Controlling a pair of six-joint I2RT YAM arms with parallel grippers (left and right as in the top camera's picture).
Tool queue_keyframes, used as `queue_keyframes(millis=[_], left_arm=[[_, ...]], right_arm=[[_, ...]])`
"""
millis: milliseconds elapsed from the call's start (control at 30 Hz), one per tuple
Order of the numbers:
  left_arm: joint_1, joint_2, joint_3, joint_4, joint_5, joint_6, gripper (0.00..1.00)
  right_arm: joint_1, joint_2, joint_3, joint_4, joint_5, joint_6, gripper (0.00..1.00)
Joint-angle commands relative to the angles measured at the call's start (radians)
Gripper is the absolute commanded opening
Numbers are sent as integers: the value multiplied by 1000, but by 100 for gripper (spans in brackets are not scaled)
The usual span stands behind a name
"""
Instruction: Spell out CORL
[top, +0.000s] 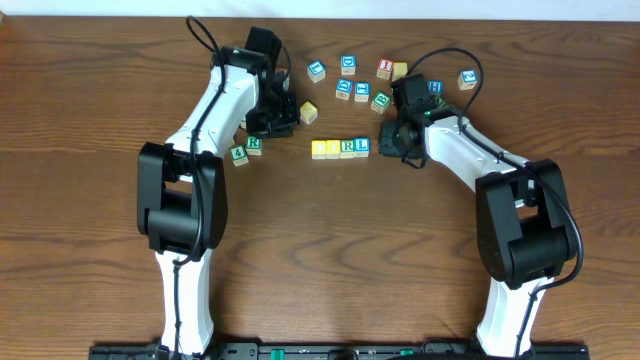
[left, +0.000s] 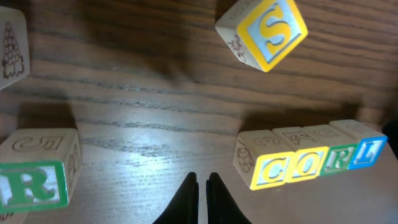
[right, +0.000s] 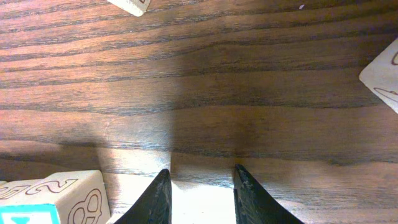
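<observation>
Four cubes stand side by side mid-table and read CORL: a yellow C (left: 272, 169), a yellow O (left: 305, 163), a green-framed R (left: 336, 158) and a blue L (left: 371, 151). From overhead the row (top: 341, 147) lies between both arms. My left gripper (left: 202, 177) is shut with nothing in it, over bare wood just left of the C cube; overhead it (top: 283, 126) sits up and left of the row. My right gripper (right: 200, 177) is open and empty above the table, right of the row (top: 393, 140).
A yellow S cube (left: 264, 31) lies beyond the row. A green R cube (left: 34, 186) sits to the left, beside another green cube (top: 238, 155). Several loose cubes (top: 347, 65) scatter along the back. A cube (right: 56, 196) lies by my right gripper's left finger.
</observation>
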Motion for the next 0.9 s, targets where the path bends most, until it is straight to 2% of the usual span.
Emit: queue_keyframes(millis=[0, 267, 867], left_arm=[[3, 13, -22, 18, 13, 37, 7], [-7, 13, -63, 50, 58, 108, 7], [-32, 13, -94, 51, 121, 111, 7]], right_arm=[[0, -27, -8, -1, 9, 12, 27], [0, -27, -27, 22, 14, 12, 27], [0, -27, -27, 26, 24, 12, 28]])
